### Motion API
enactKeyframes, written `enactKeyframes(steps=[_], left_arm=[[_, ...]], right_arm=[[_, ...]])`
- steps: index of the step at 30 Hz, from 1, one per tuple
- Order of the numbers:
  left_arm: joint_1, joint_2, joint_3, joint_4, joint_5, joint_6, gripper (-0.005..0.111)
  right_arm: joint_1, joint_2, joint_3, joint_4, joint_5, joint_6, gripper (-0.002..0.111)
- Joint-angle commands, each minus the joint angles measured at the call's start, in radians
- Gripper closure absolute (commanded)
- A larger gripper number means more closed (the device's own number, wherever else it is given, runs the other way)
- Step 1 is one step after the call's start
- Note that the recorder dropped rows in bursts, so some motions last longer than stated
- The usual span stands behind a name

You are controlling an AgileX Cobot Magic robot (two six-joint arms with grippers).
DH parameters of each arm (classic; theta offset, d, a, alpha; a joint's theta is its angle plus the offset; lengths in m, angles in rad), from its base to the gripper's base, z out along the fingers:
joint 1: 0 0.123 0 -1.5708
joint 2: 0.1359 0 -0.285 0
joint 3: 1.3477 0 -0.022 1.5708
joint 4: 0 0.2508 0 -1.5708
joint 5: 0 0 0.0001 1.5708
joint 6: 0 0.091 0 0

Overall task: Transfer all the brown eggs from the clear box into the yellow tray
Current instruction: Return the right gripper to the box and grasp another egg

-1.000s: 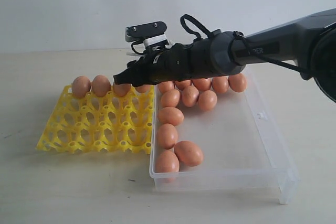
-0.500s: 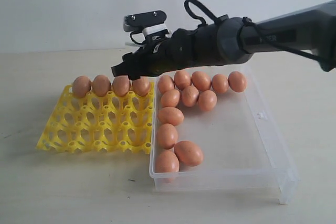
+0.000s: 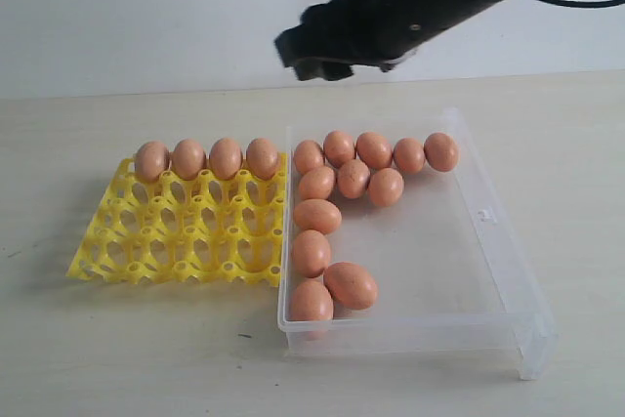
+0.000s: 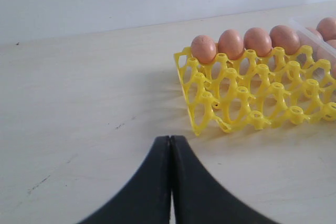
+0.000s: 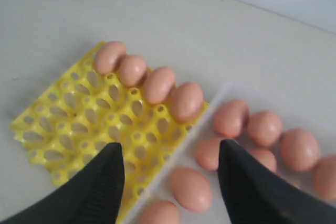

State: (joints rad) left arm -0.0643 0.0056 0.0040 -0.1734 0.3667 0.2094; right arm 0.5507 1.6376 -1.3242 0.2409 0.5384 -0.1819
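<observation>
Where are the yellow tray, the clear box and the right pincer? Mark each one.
yellow tray point(image 3: 176, 241), exterior view, bare front lattice.
clear box point(image 3: 439, 261), exterior view, bare floor.
right pincer point(image 5: 170, 148), right wrist view, midway between its open fingertips.

**Obscured and Cropped Items**

Exterior view: the right tool point(image 3: 311, 56) is blurred and its arm is cut by the top edge. Its jaw gap is unreadable there.

Right wrist view: soft focus. Both fingers point(image 5: 100, 187) run off the picture's edge, and the brown eggs point(image 5: 157, 214) between and beyond them are cropped.

Left wrist view: ahead of the left tool point(image 4: 170, 141), the yellow tray point(image 4: 236, 103) and clear box point(image 4: 315, 38) are cut by the edge.
</observation>
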Motion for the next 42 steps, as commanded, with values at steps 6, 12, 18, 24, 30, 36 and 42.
enactKeyframes(steps=[6, 12, 18, 24, 30, 36, 42], left_arm=[[-0.004, -0.006, -0.004, 0.002, -0.008, 0.000, 0.107], [-0.004, -0.006, -0.004, 0.002, -0.008, 0.000, 0.107], [-0.004, -0.006, -0.004, 0.002, -0.008, 0.000, 0.107], [-0.004, -0.006, -0.004, 0.002, -0.008, 0.000, 0.107], [-0.004, -0.006, -0.004, 0.002, -0.008, 0.000, 0.107], [-0.004, -0.006, -0.004, 0.002, -0.008, 0.000, 0.107], [-0.004, -0.006, -0.004, 0.002, -0.008, 0.000, 0.107]], right_arm=[[-0.226, 0.133, -0.011, 0.009, 0.172, 0.104, 0.056], [-0.248, 0.291, -0.148, 0.012, 0.172, 0.095, 0.056], [-0.280, 0.426, -0.282, -0.007, 0.179, 0.098, 0.056], [-0.307, 0.511, -0.334, -0.013, 0.193, 0.098, 0.056], [-0.313, 0.585, -0.372, -0.016, 0.154, 0.100, 0.056], [-0.326, 0.646, -0.420, -0.043, 0.145, 0.105, 0.056], [-0.326, 0.697, -0.420, -0.043, 0.146, 0.105, 0.056]])
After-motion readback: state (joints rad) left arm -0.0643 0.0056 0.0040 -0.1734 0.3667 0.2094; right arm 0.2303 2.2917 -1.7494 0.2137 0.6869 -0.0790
